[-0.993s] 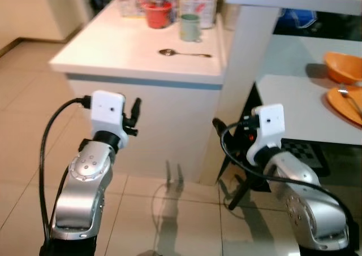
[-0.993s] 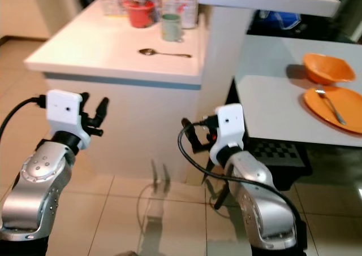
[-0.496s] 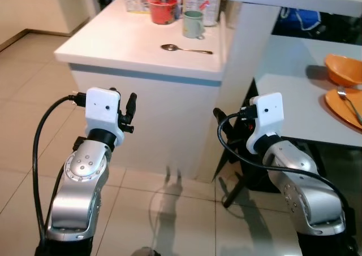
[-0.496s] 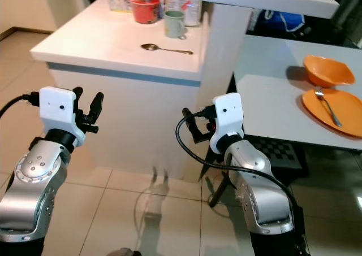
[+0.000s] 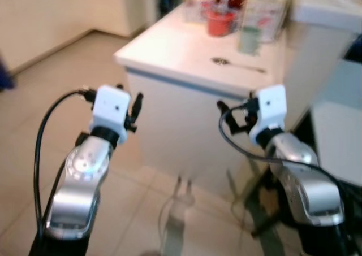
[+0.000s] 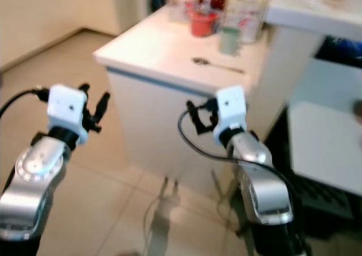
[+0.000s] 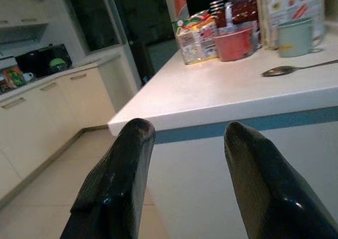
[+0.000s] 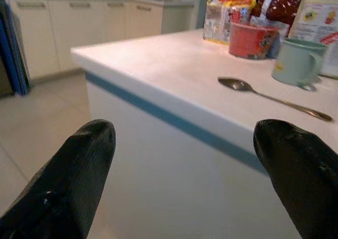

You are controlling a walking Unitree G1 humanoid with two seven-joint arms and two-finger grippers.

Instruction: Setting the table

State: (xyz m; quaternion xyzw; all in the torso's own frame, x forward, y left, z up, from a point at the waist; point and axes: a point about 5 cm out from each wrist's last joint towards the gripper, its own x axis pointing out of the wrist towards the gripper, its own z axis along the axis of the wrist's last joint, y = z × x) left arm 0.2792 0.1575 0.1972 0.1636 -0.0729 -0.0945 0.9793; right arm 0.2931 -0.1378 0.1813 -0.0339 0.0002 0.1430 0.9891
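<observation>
Spoon [image 8: 264, 94] lying flat on white counter [image 8: 174, 86], bowl end toward the open counter, handle running off toward the mug side; untouched, well apart from both grippers. Just behind it, pale green mug [image 8: 296, 62] standing upright, and beside that a red bowl [image 8: 251, 40], with snack packets [image 8: 222, 20] and a tall printed carton [image 7: 288, 7] crowded along the counter's far edge. Counter top white with a blue band under its lip, above a plain white cabinet face. Left gripper [image 5: 129, 106] held up in front of the counter's near corner, below the top, fingers [image 7: 119, 181] parted with a clear gap and nothing between them. Right gripper [image 6: 202, 116] raised at similar height against the cabinet face, nearer the spoon's end of the counter, fingers [image 8: 74, 170] spread wide and empty. Both silver arms bent at the elbow, white wrist housings facing the camera, black cables looping off each. Head views soft with blur. Beige tiled floor [image 5: 51, 81] below, with dim reflections of the arms on the tiles. Cream kitchen cabinets [image 7: 47, 107] off to the left side of the room. Edge of a white table [image 6: 322, 148] to the right of the counter, lower than it, with dark space beneath.
</observation>
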